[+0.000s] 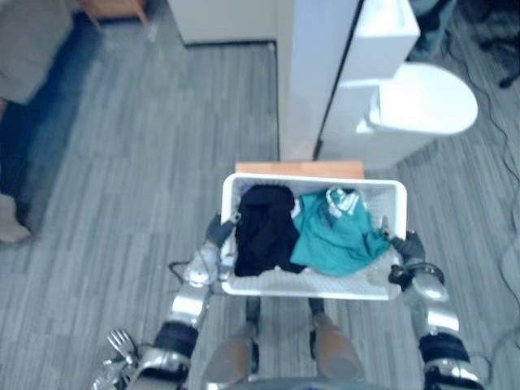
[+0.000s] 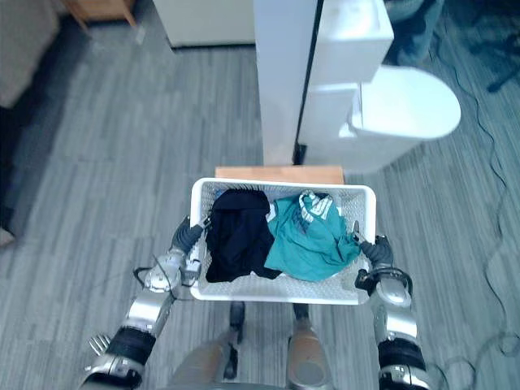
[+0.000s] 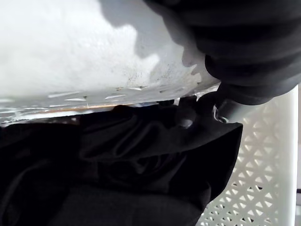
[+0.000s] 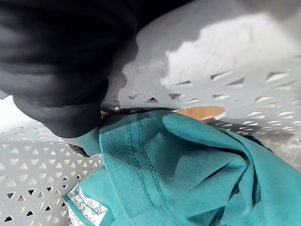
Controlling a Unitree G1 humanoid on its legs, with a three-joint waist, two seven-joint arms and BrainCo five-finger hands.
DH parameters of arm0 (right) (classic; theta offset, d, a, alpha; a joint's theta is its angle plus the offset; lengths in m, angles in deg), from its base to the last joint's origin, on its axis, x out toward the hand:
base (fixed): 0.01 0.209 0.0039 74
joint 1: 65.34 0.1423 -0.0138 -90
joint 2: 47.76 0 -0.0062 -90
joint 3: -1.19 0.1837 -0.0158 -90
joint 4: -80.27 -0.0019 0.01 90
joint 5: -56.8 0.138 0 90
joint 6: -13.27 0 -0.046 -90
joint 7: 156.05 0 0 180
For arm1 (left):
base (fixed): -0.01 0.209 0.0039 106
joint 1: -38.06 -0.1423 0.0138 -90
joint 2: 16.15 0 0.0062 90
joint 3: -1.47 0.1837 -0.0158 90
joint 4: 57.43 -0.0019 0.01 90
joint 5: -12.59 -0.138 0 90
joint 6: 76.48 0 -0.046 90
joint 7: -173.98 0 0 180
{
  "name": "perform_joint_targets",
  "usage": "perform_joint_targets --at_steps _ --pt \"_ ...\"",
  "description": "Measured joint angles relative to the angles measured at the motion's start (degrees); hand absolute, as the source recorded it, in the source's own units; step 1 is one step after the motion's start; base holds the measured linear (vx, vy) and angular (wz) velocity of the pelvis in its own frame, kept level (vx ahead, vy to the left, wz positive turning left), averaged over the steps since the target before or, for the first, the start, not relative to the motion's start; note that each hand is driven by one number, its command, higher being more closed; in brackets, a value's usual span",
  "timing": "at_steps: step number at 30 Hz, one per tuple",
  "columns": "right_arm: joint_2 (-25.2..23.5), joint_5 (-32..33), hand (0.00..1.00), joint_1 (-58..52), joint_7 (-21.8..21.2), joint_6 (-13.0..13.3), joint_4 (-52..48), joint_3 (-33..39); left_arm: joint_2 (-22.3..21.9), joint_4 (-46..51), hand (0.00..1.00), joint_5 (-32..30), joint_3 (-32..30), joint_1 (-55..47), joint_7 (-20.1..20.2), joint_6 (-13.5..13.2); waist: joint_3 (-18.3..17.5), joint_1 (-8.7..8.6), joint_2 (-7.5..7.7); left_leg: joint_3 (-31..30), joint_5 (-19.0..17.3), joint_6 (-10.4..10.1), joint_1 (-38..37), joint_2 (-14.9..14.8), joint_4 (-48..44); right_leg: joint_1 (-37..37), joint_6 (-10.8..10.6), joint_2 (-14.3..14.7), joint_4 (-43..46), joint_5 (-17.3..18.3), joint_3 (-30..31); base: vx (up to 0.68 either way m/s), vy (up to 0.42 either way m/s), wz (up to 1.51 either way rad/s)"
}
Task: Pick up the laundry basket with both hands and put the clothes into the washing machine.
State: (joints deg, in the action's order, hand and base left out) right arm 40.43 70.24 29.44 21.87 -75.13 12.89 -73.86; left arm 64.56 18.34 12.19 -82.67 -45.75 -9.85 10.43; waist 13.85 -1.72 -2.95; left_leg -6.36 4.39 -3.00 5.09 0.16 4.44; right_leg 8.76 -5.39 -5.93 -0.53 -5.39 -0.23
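Basket: the white perforated plastic laundry basket [image 1: 313,179] is nearest, held level just before me, one robot hand at each short side so the load stays balanced.
Left robot hand [image 1: 217,232]: clamped on the basket's left rim, thumb [image 3: 187,116] hooked over inside against the black cloth.
Right robot hand [image 1: 409,244]: set against the right rim; whether it grips I cannot tell, as the teal cloth and the rim hide it.
Clothes: a crumpled black garment [image 1: 264,227] on the left and a crumpled teal garment [image 1: 333,236] on the right, touching in the middle, both wholly inside.
Table: a low orange-brown wooden table [image 1: 301,169] shows just past the basket's far rim.
Toilet: a white toilet stands beyond the table, its lid shut.
Floor: grey plank floor [image 1: 122,162] all round.
Count: one basket, two garments, two robot hands, one table, one toilet.
Stage: I judge the basket is lifted and the clothes are not yet transferred.
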Motion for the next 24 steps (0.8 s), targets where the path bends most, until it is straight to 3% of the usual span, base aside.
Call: perform_joint_targets --at_steps 5,8,9,11,13,15,17,19,22,23,24 --pt "-0.42 0.0 1.0 -2.86 -0.6 0.55 -2.82 0.73 -1.54 3.66 1.0 -0.06 -0.06 -3.57 0.27 -0.11 -1.77 1.42 -0.48 -3.42 -0.22 -0.36 -0.07 -1.28 -0.93 -2.65 0.96 1.21 -0.17 0.72 -3.99 -0.01 -0.069 0.38" --pt "-1.07 0.0 1.0 -5.16 -0.68 0.54 -4.63 0.76 -1.53 5.94 1.0 0.01 0.04 -6.33 1.26 -0.07 -1.97 2.82 -0.31 -2.37 -4.49 -0.96 0.81 -2.48 -4.97 -1.37 2.35 1.67 4.84 2.72 -4.27 -0.02 -0.046 0.01" --pt "-2.55 0.07 1.0 -6.27 -0.73 0.51 -5.34 1.72 -1.53 6.98 1.0 0.01 -0.04 -7.13 1.58 0.22 -2.4 2.36 0.75 0.61 -7.67 1.29 4.08 -2.15 -15.85 -1.05 2.95 0.18 5.41 3.07 -4.4 0.03 -0.003 -0.04" --pt "-3.0 0.94 1.0 -7.86 -0.93 0.51 -6.73 2.54 -2.47 8.22 1.0 -0.03 0.05 -8.06 2.33 0.22 -2.6 2.47 0.44 2.79 -11.26 2.77 6.67 -3.43 -29.53 -1.02 2.98 -0.02 6.02 3.1 -3.69 0.02 0.0 -0.11" --pt "-4.06 2.13 1.0 -11.78 -1.12 0.85 -10.08 3.44 -3.2 10.02 1.0 -0.08 0.59 -9.51 3.45 0.43 -4.03 1.03 -1.68 2.22 -14.67 -1.28 4.36 -7.23 -30.61 -0.82 2.46 1.03 6.32 2.83 -3.57 -0.02 0.067 -0.14" --pt "-5.74 2.78 1.0 -13.71 -1.16 1.41 -10.54 4.66 -2.98 10.85 1.0 -0.3 1.58 -9.44 3.88 0.47 -4.52 -0.12 -2.3 2.1 -18.56 -3.62 0.44 -7.63 -23.2 0.17 1.08 1.53 6.43 1.97 -2.15 -0.07 0.232 -0.3" --pt "-7.72 3.07 1.0 -15.02 -1.1 1.83 -10.36 4.99 -0.73 11.09 1.0 -0.32 2.73 -9.23 3.88 0.62 -5.07 -0.41 0.24 4.46 -18.55 -3.05 0.0 -5.65 -20.86 1.49 -0.3 -0.33 6.05 1.07 0.19 -0.14 0.252 -0.4" --pt "-9.65 4.52 1.0 -18.79 -0.77 2.34 -10.32 4.98 1.81 11.12 1.0 -0.34 5.09 -9.24 4.19 0.99 -5.86 -0.71 2.54 6.52 -16.51 -0.32 0.13 -1.77 -18.47 1.94 -1.7 -3.37 3.55 -0.5 2.41 -0.15 0.188 -0.31" --pt "-9.79 5.2 1.0 -20.02 -0.16 2.5 -9.56 4.62 2.62 11.14 1.0 -0.38 6.12 -9.23 4.73 1.46 -6.07 -0.78 3.34 9.36 -15.81 1.1 1.29 0.87 -18.44 4.23 -1.94 -5.35 2.09 -0.02 5.73 -0.1 0.227 -0.45" --pt "-10.11 5.22 1.0 -19.98 0.49 2.38 -8.75 3.93 3.19 11.14 1.0 -0.46 6.05 -9.34 4.7 1.92 -5.78 -0.51 3.84 11.73 -15.51 1.85 1.39 1.15 -19.01 5.13 0.17 -5.47 2.05 1.32 6.4 -0.04 0.271 -0.74" --pt "-10.33 5.22 1.0 -20.25 0.87 2.19 -7.75 2.83 3.87 11.16 1.0 -0.51 5.7 -9.96 4.68 2.4 -5.75 -0.51 3.86 13.33 -15.32 2.43 1.19 0.85 -19.94 5.32 4.63 -5.0 2.3 4.35 5.69 -0.04 0.299 -0.82"
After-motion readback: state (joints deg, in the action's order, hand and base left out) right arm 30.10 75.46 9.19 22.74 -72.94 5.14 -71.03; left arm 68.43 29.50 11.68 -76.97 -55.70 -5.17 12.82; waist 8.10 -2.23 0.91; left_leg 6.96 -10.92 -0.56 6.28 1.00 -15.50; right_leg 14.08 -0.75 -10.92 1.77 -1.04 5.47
